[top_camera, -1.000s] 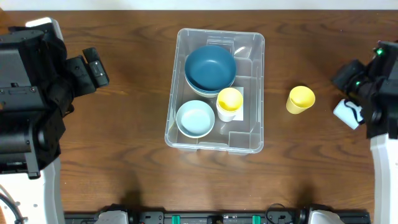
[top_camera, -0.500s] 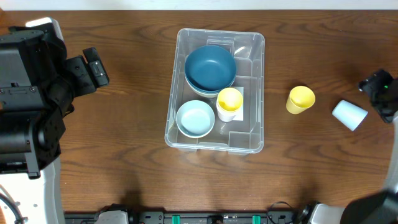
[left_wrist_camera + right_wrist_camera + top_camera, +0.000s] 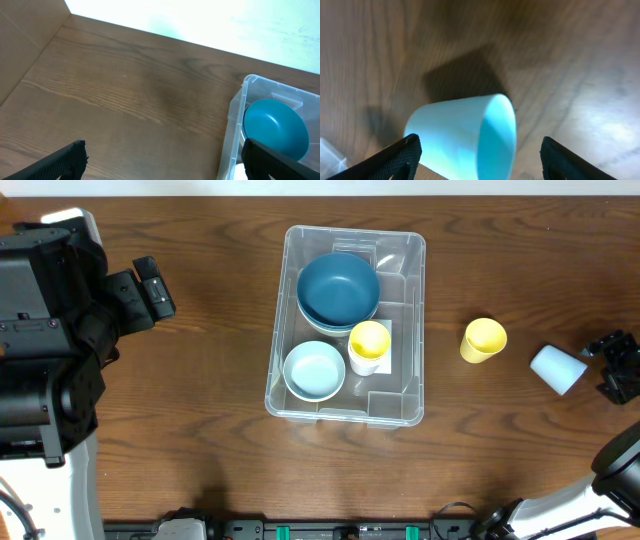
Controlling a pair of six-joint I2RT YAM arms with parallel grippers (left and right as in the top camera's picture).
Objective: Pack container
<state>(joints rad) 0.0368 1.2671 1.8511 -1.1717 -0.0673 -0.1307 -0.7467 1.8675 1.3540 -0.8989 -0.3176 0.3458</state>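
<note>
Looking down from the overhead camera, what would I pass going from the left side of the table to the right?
left end effector → clear bin → yellow cup standing on the table → pale blue cup lying on its side → right end effector

The container (image 3: 414, 320) holds a dark blue bowl (image 3: 338, 288) (far end), a light blue bowl (image 3: 314, 370) and a yellow cup (image 3: 369, 343). Right of it stands a second yellow cup (image 3: 484, 339). Farther right a pale blue cup (image 3: 558, 368) lies tipped over, just beside the right gripper (image 3: 600, 367).
</note>
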